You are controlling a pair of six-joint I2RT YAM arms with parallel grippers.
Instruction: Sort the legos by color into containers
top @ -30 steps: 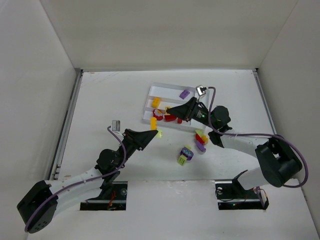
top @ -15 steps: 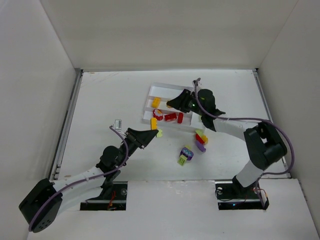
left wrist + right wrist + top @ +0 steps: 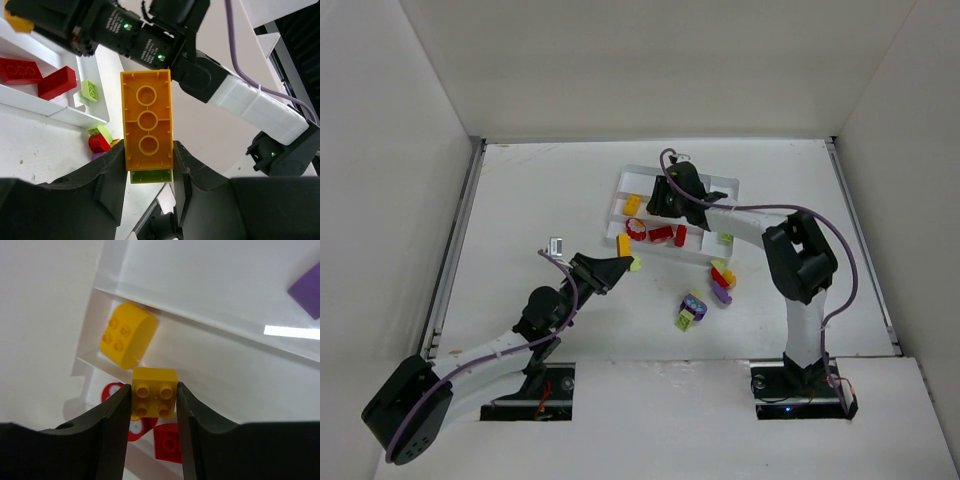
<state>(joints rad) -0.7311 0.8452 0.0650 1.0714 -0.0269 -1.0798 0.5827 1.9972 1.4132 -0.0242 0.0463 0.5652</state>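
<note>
The white tray [image 3: 712, 192] lies at the table's middle back. My right gripper [image 3: 658, 205] hovers over its left end, shut on a small yellow two-by-two brick [image 3: 154, 392]. Below it in the right wrist view lie a rounded yellow brick [image 3: 127, 335] in one slot, a round red piece [image 3: 114, 390] and a red brick [image 3: 170, 442] in the neighbouring slot, and a purple brick [image 3: 305, 285] in the far slot. My left gripper [image 3: 620, 262] is shut on a long yellow-orange brick [image 3: 146, 120] with a lime green brick [image 3: 151, 176] stuck under it, just off the tray's front left corner.
Two loose clusters lie in front of the tray: red, yellow, green and purple bricks [image 3: 723, 280], and a purple, green and yellow clump [image 3: 691, 308]. A green brick [image 3: 726, 238] lies in the tray's right end. White walls enclose the table.
My right gripper has come down over the tray's left end with the yellow brick. My left gripper has barely moved.
</note>
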